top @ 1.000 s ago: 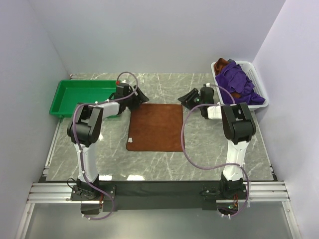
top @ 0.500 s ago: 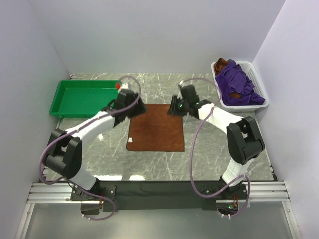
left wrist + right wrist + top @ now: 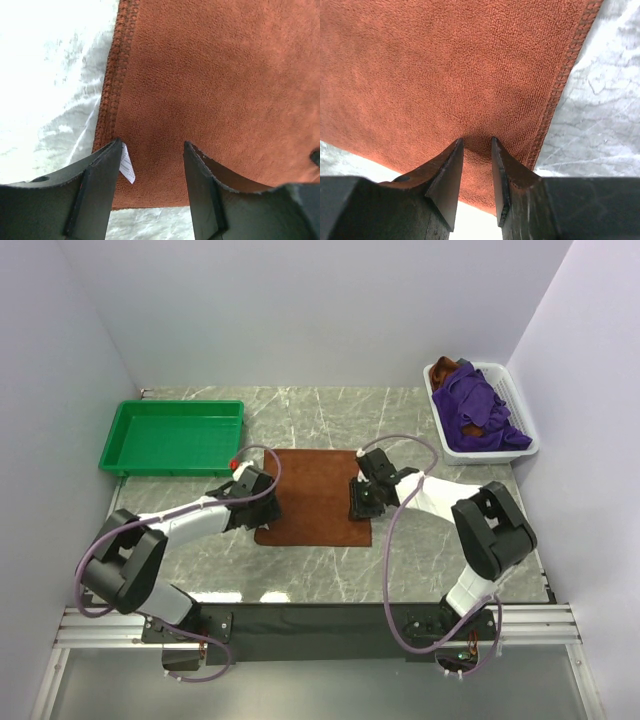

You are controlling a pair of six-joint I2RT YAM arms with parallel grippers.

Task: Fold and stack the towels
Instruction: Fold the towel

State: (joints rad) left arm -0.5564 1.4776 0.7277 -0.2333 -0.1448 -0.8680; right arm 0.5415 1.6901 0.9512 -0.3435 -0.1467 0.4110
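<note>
A rust-brown towel lies flat in the middle of the marble table. My left gripper is low over its near-left corner. In the left wrist view the jaws stand open over the cloth, with a white label beside the left finger. My right gripper is at the near-right corner. In the right wrist view its jaws are nearly together, pressed into the towel with a small gap between them. More purple and rust-brown towels are heaped in the basket.
A white basket stands at the back right against the wall. A green tray sits at the back left. Walls close in the table on the left, right and far sides.
Both grippers have moved from the towel's far corners toward me along its side edges to the near corners. The right jaws have narrowed over the cloth. The towel stays flat.
</note>
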